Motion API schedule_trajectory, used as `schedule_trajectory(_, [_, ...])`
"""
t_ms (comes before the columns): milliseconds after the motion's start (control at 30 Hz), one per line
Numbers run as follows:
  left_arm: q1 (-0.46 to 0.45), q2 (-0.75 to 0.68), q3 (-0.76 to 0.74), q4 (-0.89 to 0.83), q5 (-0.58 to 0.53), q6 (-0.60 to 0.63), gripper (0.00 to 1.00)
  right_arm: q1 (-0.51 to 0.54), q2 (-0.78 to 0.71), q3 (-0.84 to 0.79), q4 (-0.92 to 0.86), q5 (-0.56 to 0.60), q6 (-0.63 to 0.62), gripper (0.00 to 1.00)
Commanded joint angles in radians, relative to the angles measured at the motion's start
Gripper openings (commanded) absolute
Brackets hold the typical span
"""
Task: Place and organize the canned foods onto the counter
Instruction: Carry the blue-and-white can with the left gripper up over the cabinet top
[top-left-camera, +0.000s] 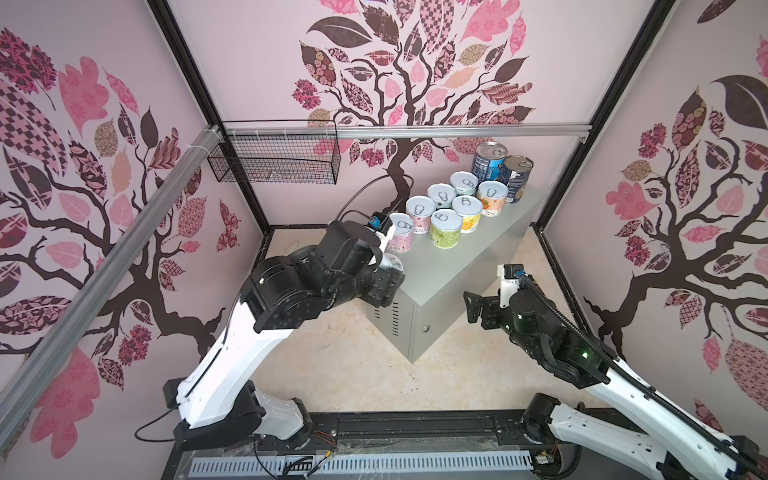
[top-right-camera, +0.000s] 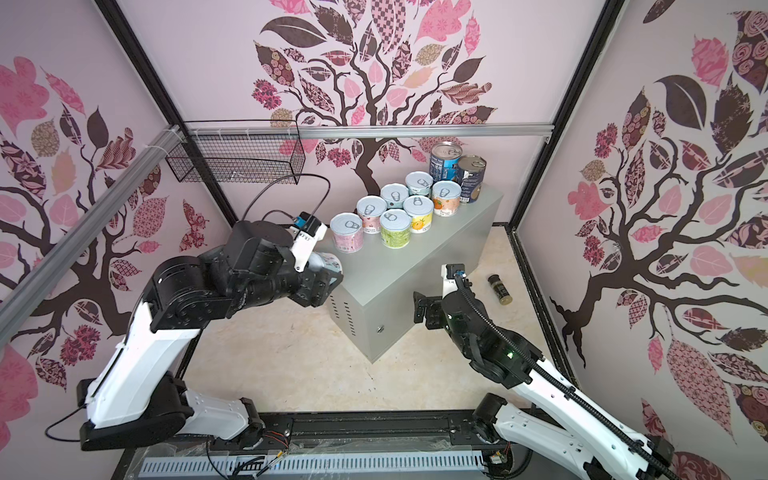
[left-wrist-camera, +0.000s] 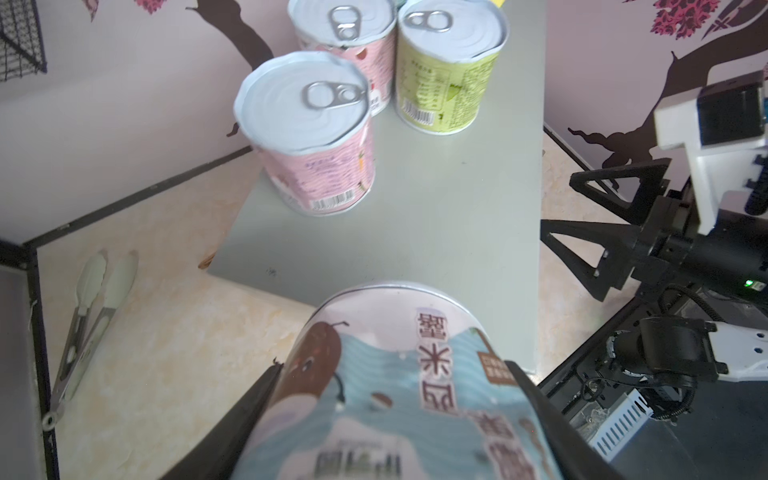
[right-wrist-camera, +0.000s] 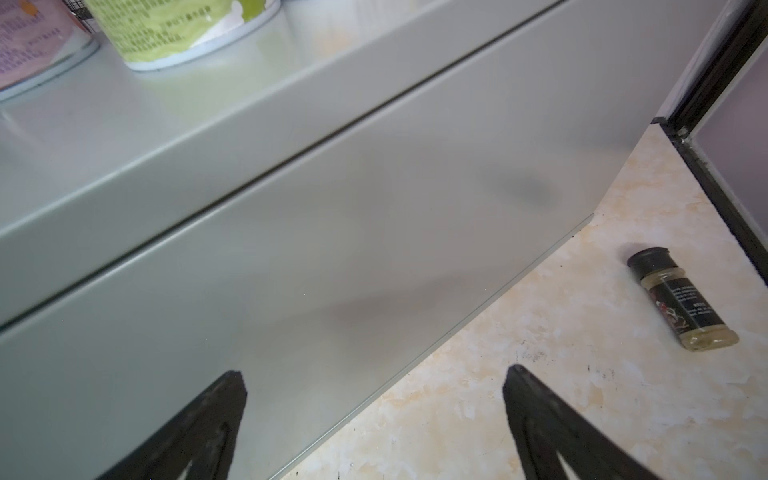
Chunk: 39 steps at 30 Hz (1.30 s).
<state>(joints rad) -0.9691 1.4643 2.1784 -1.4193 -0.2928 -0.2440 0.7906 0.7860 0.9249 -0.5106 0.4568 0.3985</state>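
Can (left-wrist-camera: 386, 320), blue-labelled, sits clamped in left gripper (left-wrist-camera: 390, 374) at counter (left-wrist-camera: 415, 232) edge; right gripper (right-wrist-camera: 376, 372) gapes; only left wrist view shows tongs (left-wrist-camera: 91, 316).

Held can (left-wrist-camera: 386, 374) partly out of frame

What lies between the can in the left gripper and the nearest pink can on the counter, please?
Only the bare grey top of the counter; the left wrist view shows it between the held can and the pink can.
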Motion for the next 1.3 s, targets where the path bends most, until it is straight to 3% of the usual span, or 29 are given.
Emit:
schedule_trajectory(0, [-0.039, 0.064, 0.117, -0.051, -0.052, 0.034, 0.45, -0.004, -0.004, 0.018, 0.007, 0.012, -0.029, 1.00])
schedule_trajectory(400, [-0.054, 0.224, 0.249, -0.084, 0.001, 0.054, 0.48, -0.003, -0.047, -0.034, 0.014, -0.001, -0.022, 1.00])
schedule_trajectory(1267, [-0.052, 0.382, 0.341, -0.063, -0.014, 0.096, 0.81, -0.004, -0.133, -0.100, 0.053, -0.053, -0.031, 1.00])
